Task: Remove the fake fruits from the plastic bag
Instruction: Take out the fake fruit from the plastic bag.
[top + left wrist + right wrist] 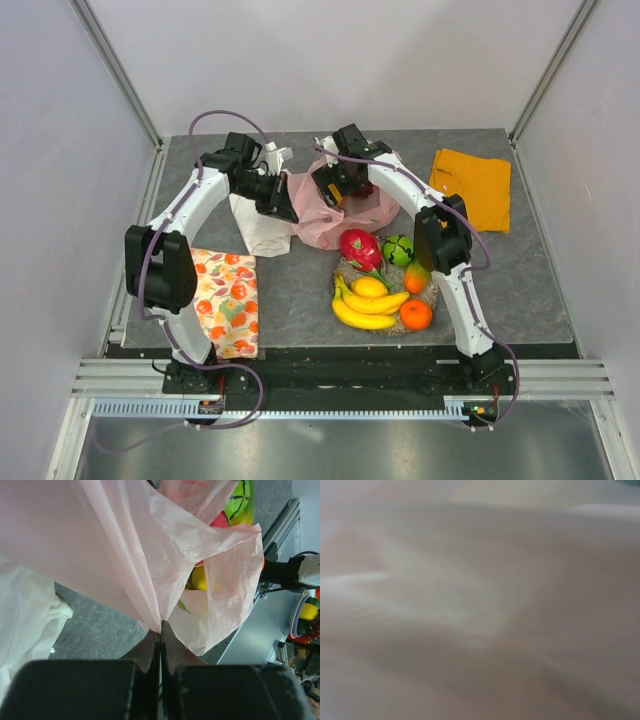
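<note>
Grip: plastic bag [125, 555] edge pinched tight in left gripper [160, 626], anchoring mouth | right gripper [336, 196] against film, spread: cannot tell

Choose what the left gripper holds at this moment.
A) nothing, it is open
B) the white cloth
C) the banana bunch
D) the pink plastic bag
D: in the left wrist view the left gripper is shut on a gathered fold of the pink plastic bag, and the white cloth lies off to the side, not in the gripper.
</note>
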Robot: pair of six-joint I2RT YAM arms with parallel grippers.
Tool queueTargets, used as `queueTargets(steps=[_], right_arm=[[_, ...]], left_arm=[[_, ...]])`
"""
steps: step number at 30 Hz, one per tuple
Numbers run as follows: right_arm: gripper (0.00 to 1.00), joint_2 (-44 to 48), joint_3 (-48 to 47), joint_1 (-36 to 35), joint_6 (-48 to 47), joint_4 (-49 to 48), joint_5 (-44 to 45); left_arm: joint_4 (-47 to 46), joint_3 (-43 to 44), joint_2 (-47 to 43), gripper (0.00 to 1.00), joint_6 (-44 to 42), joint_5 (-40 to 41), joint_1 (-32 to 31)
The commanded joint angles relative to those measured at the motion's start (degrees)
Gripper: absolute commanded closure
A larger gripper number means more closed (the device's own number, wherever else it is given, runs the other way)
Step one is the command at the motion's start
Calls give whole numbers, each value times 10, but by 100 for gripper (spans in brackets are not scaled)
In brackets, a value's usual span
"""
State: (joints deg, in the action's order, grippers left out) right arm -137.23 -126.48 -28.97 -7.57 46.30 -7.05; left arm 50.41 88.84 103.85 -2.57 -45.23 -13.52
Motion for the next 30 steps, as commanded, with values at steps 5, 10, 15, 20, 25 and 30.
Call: queueTargets(steps=[5,10,15,20,25,30], right_arm=[[4,-55,-93,0,53,-30,36],[19,-76,-119,4,34,-44,31],[49,-60,-101,14,-1,-23,9],[99,50,-41,27,-35,-4,-23],[100,178,2,25,-67,50,-65],[100,263,40,23,-112,140,-129]], left_arm=[[-5,-20,-33,99,5,-13,2],[2,-27,-35,99,0,-8,1],[3,-11,-23,98,-7,4,1],[-1,27,-5,98,-14,18,2],[-6,63,20,98,-17,25,2],[-10,96,35,99,-19,25,2]])
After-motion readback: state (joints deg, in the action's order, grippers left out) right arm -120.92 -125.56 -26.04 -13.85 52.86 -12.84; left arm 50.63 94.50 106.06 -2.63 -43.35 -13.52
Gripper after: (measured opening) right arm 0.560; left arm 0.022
